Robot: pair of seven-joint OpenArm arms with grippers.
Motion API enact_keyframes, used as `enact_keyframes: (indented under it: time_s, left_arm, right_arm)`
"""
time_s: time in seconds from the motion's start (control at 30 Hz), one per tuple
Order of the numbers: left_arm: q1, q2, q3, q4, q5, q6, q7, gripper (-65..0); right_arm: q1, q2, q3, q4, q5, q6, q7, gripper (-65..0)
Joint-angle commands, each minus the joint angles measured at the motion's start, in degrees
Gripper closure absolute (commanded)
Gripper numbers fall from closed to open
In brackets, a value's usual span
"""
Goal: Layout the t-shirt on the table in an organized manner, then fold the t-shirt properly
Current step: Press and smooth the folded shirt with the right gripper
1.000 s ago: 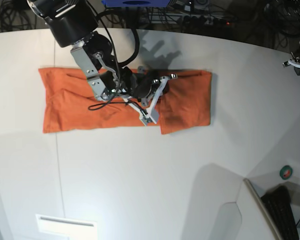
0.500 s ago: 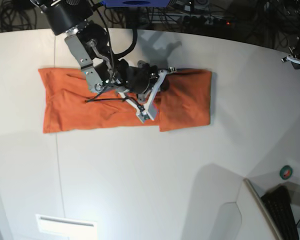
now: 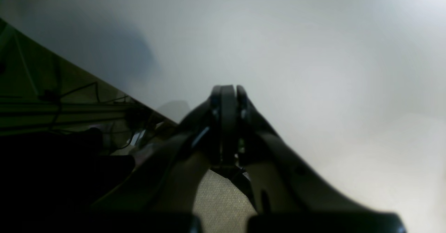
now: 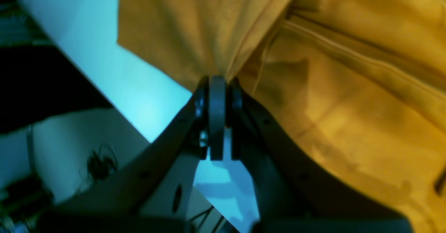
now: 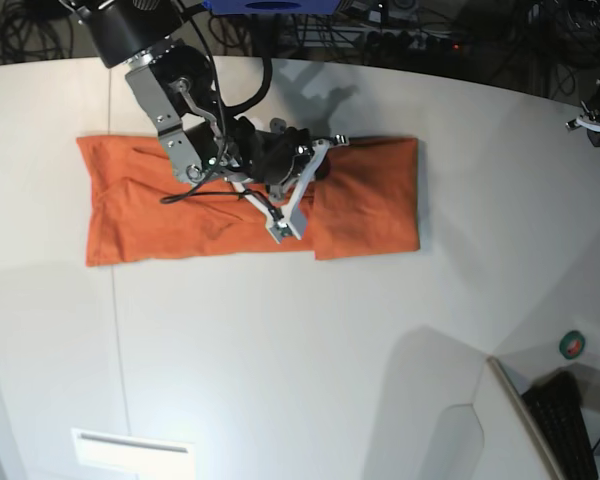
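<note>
The t-shirt lay folded in a long orange band across the table, no readable print showing. The right gripper was clenched on a fabric fold; the left gripper was clamped shut on nothing, over bare table.

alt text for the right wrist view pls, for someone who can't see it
Close-up from the wrist: the right gripper, shut, pinches a gathered fold of the orange t-shirt, which fills the upper and right part of the picture with seams and creases. The white table, tinted bluish, shows at left beyond the shirt's edge.
</note>
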Motion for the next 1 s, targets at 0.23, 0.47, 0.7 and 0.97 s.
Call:
enact_keyframes:
  time_s: [0.23,0.47,0.7,0.97]
  left_arm:
    - [-0.14,-1.2,-0.22,0.79,-0.36,0.18,-1.41,0.0]
    - [-0.23,-1.2,-0.13,0.79,-0.36,0.18,-1.41,0.0]
    - [-0.06,-1.2,-0.13,0.79,-0.36,0.18,-1.41,0.0]
    - [-0.14,-1.2,-0.13,0.79,-0.36,0.18,-1.41,0.0]
  right_arm:
    - [-0.74,2.0,0.15,5.17,0.91,-0.82,0.81,0.0]
    - [-0.04,2.09,0.15,3.76,0.82,-0.82,0.81,0.0]
    - [1.1,1.83,0.06,0.59,0.91,-0.82,0.73,0.0]
    - [2.07,1.83,0.06,0.86,0.91,-0.82,-6.04,-21.5]
